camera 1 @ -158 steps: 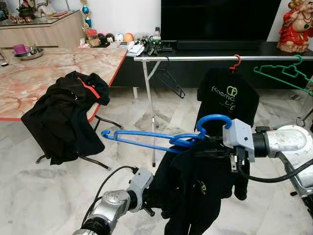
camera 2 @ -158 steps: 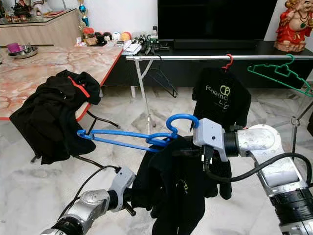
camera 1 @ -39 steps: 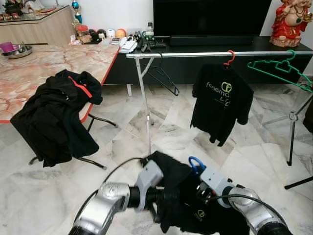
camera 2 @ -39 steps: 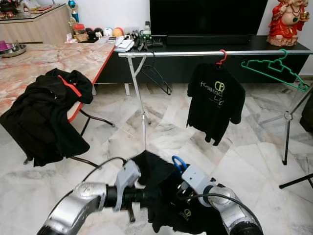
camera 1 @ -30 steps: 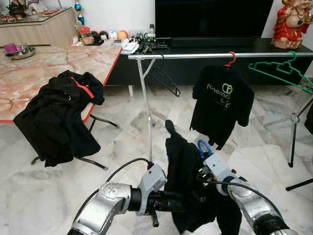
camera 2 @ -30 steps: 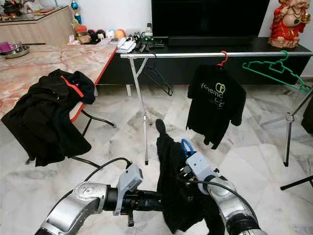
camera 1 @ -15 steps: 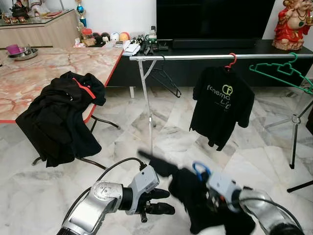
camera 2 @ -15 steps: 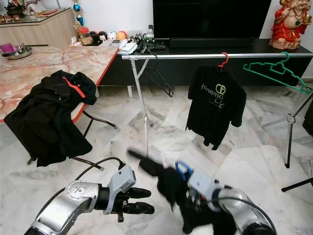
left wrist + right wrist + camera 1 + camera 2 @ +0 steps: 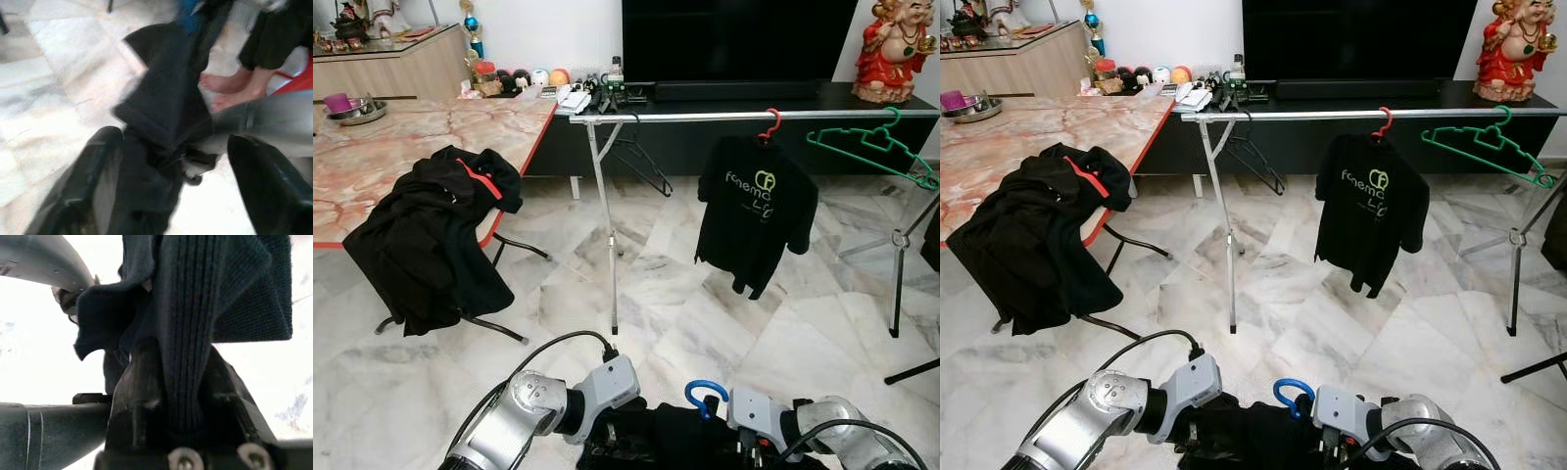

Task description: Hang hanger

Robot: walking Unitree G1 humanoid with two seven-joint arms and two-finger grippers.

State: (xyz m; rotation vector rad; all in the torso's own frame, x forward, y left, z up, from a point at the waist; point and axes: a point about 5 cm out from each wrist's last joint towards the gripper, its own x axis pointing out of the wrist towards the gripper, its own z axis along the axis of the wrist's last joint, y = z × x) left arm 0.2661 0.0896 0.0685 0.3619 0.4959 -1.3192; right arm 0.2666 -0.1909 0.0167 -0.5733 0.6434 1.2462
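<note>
Blue plastic hanger (image 9: pixel 705 394): its hook rises just beside the right gripper's grey housing, low in the head views; the rest is buried in the dark garment.
Dark knitted garment (image 9: pixel 690 441): bunched low between the two arms, draped over the hanger.
Right gripper (image 9: pixel 182 396): its black fingers (image 9: pixel 142 382) are pinched narrowly on a ribbed fold of the dark garment, the hanger's hook just beside it.
Left gripper (image 9: pixel 171 171): fingers (image 9: pixel 93 171) spread wide, with the dark garment lying between them and not clamped.
Silver clothes rail (image 9: pixel 705 117): well beyond the arms, on a stand over the marble floor (image 9: pixel 656 284).
On the rail: a black printed T-shirt (image 9: pixel 756 211) on a red hanger (image 9: pixel 769 124), a bare green hanger (image 9: pixel 871 142), a bare black hanger (image 9: pixel 641 162).
Metal bowl (image 9: pixel 354 111): on the marble-topped table (image 9: pixel 401 137), with a purple cup (image 9: pixel 337 101) inside.
Black jacket with red trim (image 9: pixel 435 240): draped over the table's near edge.
Person: bare feet (image 9: pixel 225 90) on the floor in the left wrist view.
</note>
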